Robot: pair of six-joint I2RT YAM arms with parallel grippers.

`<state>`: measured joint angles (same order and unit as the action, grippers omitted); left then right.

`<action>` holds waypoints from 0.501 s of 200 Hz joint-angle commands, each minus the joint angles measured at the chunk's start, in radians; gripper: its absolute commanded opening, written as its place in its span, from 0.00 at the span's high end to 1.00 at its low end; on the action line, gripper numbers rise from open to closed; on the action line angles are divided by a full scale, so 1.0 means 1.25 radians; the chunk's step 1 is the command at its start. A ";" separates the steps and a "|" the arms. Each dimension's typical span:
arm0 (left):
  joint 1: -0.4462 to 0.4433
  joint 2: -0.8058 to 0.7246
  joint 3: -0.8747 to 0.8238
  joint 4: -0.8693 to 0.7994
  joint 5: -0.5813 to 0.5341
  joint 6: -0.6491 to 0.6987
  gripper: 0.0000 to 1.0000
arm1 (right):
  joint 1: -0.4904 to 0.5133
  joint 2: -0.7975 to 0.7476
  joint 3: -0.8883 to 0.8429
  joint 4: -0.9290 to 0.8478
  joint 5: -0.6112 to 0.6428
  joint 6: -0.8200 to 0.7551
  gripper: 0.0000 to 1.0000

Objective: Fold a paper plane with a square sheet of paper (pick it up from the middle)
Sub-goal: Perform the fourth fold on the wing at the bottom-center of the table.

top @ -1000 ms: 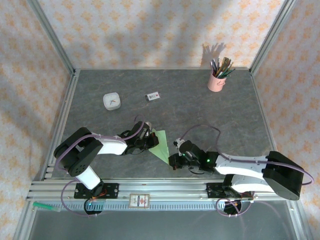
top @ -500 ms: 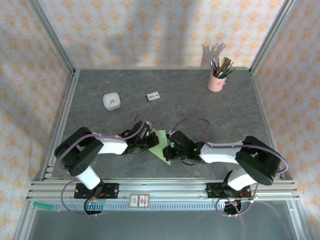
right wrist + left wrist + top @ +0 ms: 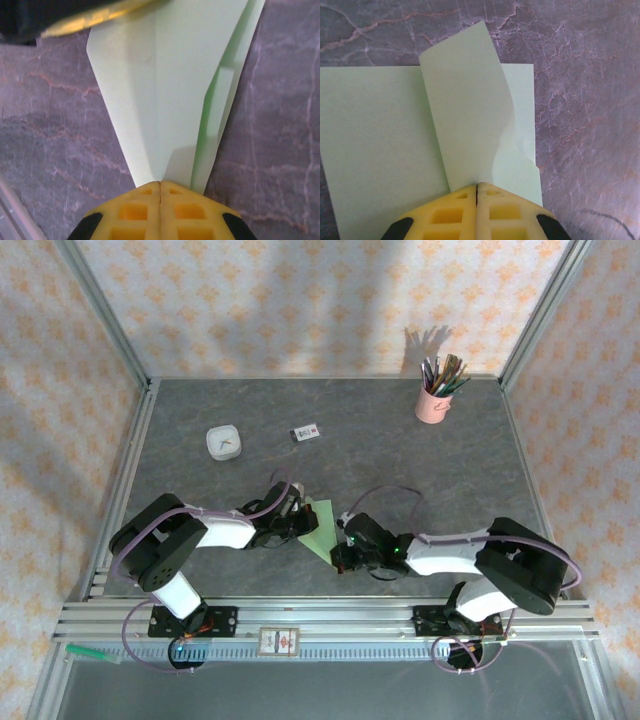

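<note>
Left end effector (image 3: 477, 186): yellow fingers pressed together, tips at the foot of a raised paper flap; whether they pinch it cannot be told
Right end effector (image 3: 160, 183): fingers together, tips touching the narrow pointed end of the paper
Paper plane (image 3: 320, 527): pale green, part-folded, tapering to a point, lying on the bench between both end effectors
Flap (image 3: 465, 110): one layer curling up off the flat sheet
Bench (image 3: 400, 460): grey, marbled
Pink pencil cup (image 3: 433, 403): back right, well apart from the paper
White square dish (image 3: 223, 443): back left, near a small printed card (image 3: 306, 433)
</note>
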<state>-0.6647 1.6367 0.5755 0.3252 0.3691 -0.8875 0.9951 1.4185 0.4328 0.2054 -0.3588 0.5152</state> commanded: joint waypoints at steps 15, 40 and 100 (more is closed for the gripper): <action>0.015 0.043 -0.015 -0.109 -0.082 0.025 1.00 | 0.050 -0.015 -0.058 -0.096 -0.029 0.041 1.00; 0.015 0.042 -0.015 -0.108 -0.082 0.025 1.00 | 0.056 -0.050 -0.075 -0.115 -0.017 0.049 1.00; 0.015 0.044 -0.013 -0.104 -0.079 0.024 1.00 | -0.006 -0.162 0.009 -0.103 -0.010 0.014 1.00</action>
<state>-0.6647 1.6371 0.5755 0.3271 0.3649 -0.8875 1.0260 1.2549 0.3851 0.0849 -0.3645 0.5522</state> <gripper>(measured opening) 0.062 0.043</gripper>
